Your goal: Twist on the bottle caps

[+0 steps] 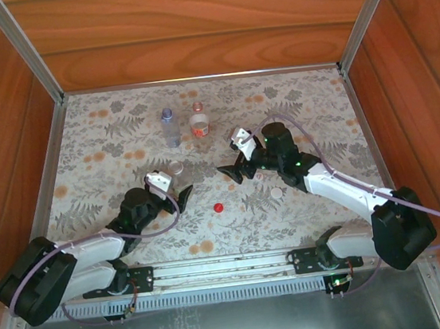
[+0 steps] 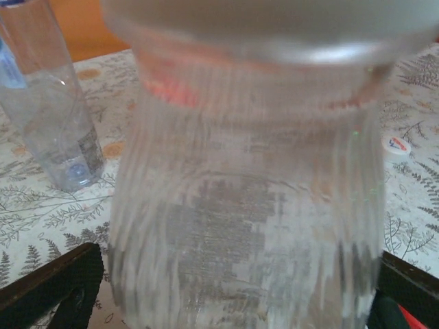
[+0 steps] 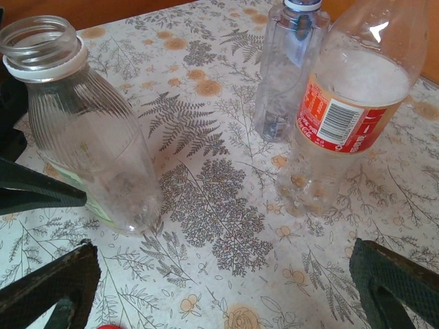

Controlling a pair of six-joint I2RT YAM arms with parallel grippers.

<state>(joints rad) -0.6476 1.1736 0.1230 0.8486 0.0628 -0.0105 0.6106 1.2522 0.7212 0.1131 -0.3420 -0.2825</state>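
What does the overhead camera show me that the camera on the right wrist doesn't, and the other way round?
The overhead view gives the layout: the left arm and the right arm whole, the wooden walls, and the white cap lying on the cloth. The right wrist view gives close detail: the barcode on the red-labelled bottle, and the open threaded neck of the ribbed bottle. Both share those two bottles and the bluish bottle, all standing on the fern-patterned cloth.
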